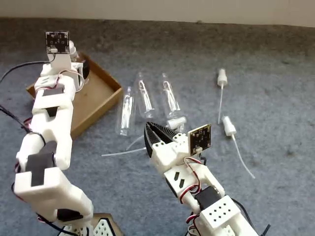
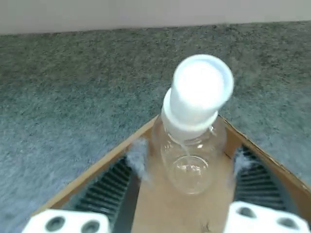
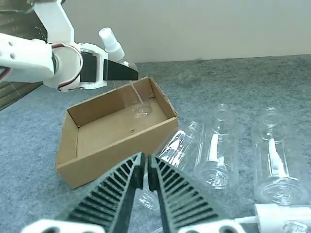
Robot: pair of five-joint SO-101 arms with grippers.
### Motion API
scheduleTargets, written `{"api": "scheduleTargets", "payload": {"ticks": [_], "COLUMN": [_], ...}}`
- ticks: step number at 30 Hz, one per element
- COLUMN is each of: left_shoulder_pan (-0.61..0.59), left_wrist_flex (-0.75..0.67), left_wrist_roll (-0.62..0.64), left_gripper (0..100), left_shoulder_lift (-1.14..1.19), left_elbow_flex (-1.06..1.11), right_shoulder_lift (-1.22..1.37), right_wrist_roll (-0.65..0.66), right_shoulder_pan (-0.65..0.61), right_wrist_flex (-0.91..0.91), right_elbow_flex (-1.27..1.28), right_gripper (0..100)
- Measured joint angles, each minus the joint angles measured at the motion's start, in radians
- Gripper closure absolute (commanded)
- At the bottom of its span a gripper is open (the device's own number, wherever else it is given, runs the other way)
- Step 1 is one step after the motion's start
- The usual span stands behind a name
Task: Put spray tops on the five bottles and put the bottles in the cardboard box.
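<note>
Between left hand's open fingers, bottle point(image 2: 190, 145) sits in cardboard box point(image 2: 163, 209).

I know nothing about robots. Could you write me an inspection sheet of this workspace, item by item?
Surface: grey carpet.
Job's things: capped bottle set down in the cardboard box; three uncapped bottles lying beside it; four loose spray tops.
Clutter: brown flat piece by the left arm's base.
End effectors: left end effector part open around the capped bottle; right end effector shut, empty.
Cables: red and white wires on both arms; black cable beside the left arm.
Surroundings: pale wall beyond the carpet.
</note>
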Motion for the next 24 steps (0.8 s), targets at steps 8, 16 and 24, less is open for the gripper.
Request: {"api": "scheduleTargets", "payload": {"ticks": [8,16,24], "left_shoulder_pan": [0.000,0.000,0.005], "left_wrist_flex": [0.221,0.560,0.858], "left_wrist_roll": [0.000,0.000,0.000], "left_gripper": [76,78,87], "left_shoulder_lift": [-0.170,-0.405,-0.563], "left_elbow_flex": [0.005,0.005,0.005], "right_shoulder_lift": [0.000,0.000,0.000], "right_wrist_roll": [0.000,0.000,0.000], "right_shoulder_pan": [0.000,0.021,0.164], "right_wrist_flex": [0.049,0.049,0.049], "right_elbow_flex": [0.000,0.000,0.000], "right_gripper": [98.4,98.4,98.4]}}
